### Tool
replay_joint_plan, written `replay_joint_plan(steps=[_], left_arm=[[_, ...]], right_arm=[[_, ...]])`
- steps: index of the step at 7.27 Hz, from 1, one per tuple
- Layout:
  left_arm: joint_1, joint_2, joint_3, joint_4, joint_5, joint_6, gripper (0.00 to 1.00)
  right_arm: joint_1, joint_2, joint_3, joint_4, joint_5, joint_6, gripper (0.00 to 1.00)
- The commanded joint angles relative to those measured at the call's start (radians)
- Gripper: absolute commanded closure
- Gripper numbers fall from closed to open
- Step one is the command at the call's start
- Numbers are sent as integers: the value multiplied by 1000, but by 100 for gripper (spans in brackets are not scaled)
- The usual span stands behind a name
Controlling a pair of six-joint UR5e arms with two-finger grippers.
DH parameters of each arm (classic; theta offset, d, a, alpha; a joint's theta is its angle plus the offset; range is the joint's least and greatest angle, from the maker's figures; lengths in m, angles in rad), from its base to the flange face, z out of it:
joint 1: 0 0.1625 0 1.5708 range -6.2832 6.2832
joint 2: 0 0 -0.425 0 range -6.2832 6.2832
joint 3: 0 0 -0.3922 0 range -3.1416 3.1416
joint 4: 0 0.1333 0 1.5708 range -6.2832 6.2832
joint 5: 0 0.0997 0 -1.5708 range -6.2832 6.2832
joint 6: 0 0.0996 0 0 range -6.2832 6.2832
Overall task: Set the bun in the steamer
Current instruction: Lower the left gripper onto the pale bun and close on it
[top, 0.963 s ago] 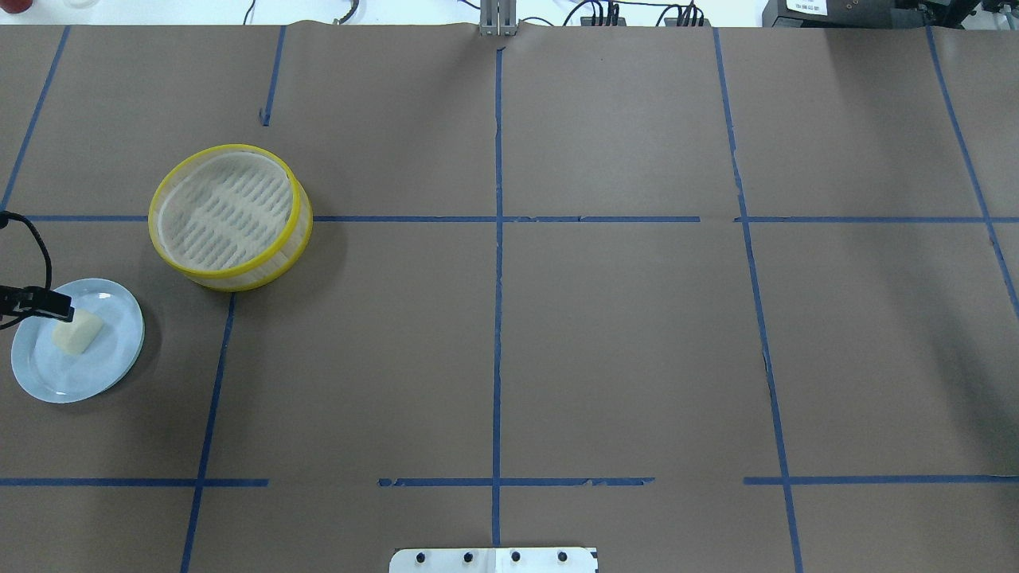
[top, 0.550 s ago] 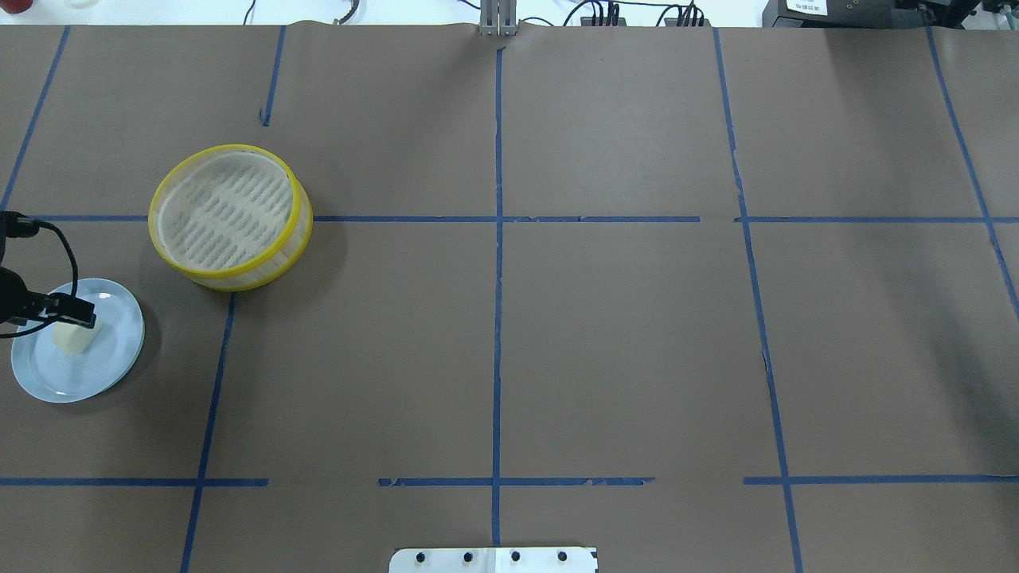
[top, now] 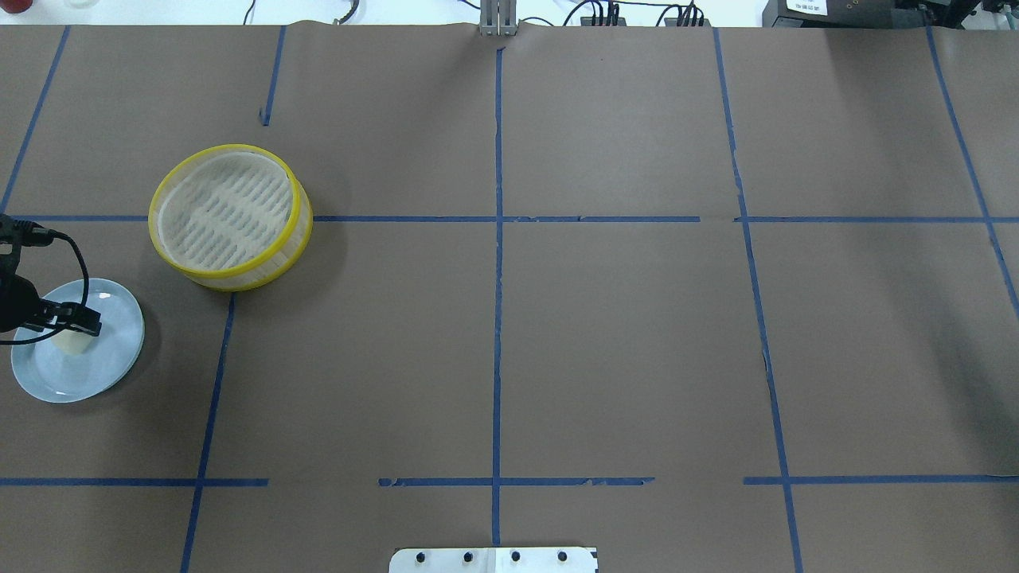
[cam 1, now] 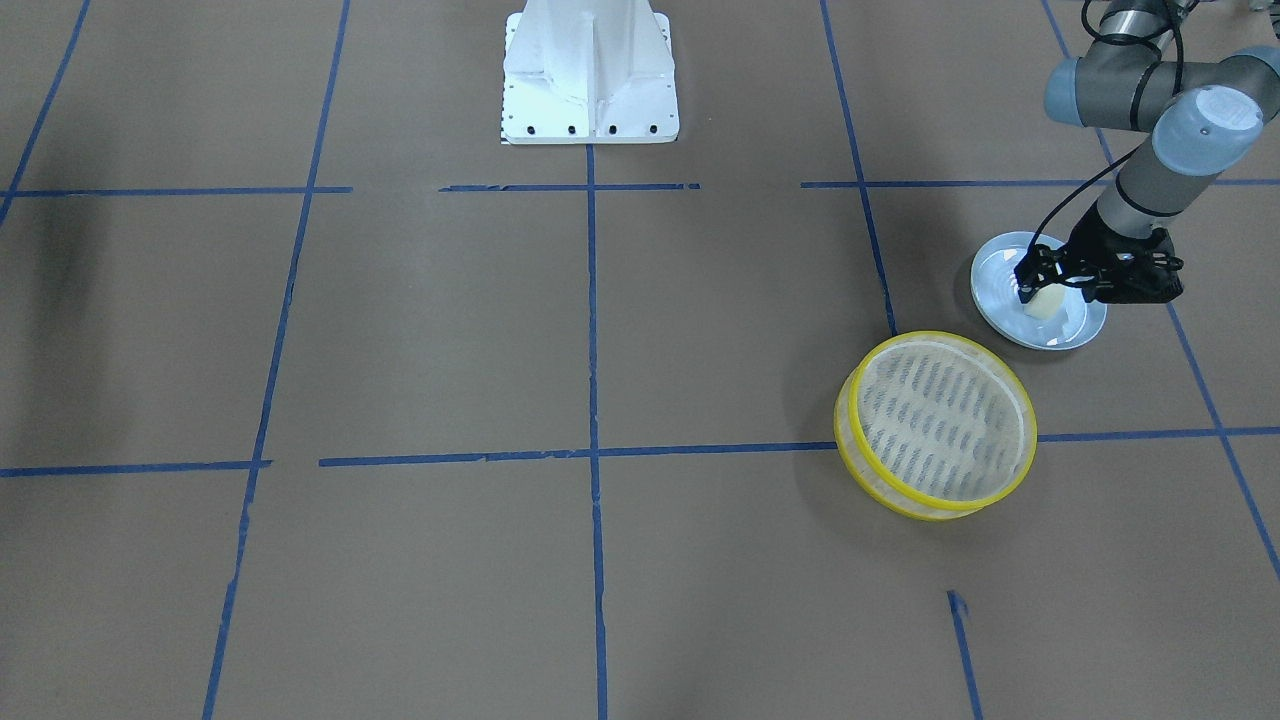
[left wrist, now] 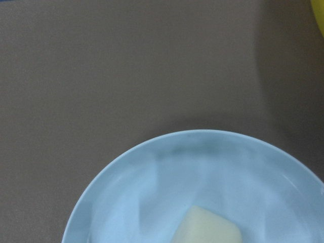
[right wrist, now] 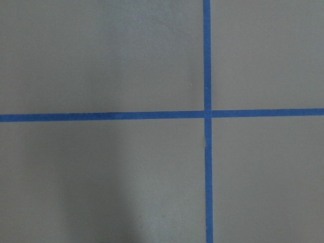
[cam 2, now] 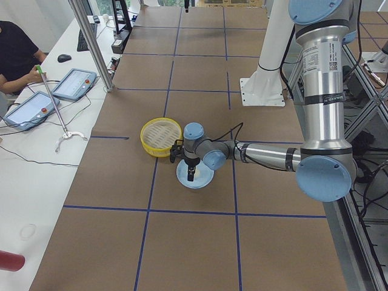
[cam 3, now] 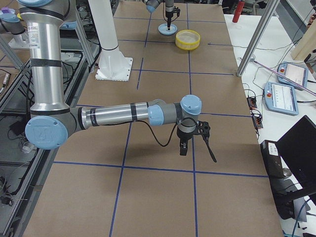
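Note:
The cream-white bun [top: 72, 344] lies on a pale blue plate [top: 48, 382] at the table's left edge. My left gripper [top: 80, 325] hangs low over the bun and covers its upper part. Its jaws look parted on either side of the bun. The front view shows the gripper [cam 1: 1035, 287] down at the bun [cam 1: 1044, 304]. The left wrist view shows the bun [left wrist: 205, 230] on the plate [left wrist: 152, 192] with no fingers in view. The yellow-rimmed steamer [top: 229, 215] stands empty beyond the plate. My right gripper [cam 3: 183, 148] shows only in the exterior right view, open above the table.
Brown paper with blue tape lines covers the table [top: 621, 334]. The robot's white base [cam 1: 590, 70] is at the near middle edge. Operator tablets [cam 2: 73, 82] and a person sit beyond the far side of the table.
My left gripper has moved further in over the plate and lower onto the bun, which now shows less. The steamer and plate have not moved.

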Motion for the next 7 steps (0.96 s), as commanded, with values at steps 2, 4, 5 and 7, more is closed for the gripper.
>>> replay_joint_plan(steps=[2,4,5,7], left_arm=[[2,2,-1,-11,-2,8,60],[2,3,-3,-9,-60,8,85],[1,6,-12,-6,-62,8,89],[-7,15,-61,6,-78,10,91]], right_arm=[[0,0,0,0,0,0,0],[0,0,0,0,0,0,0],[0,0,0,0,0,0,0],[0,0,0,0,0,0,0]])
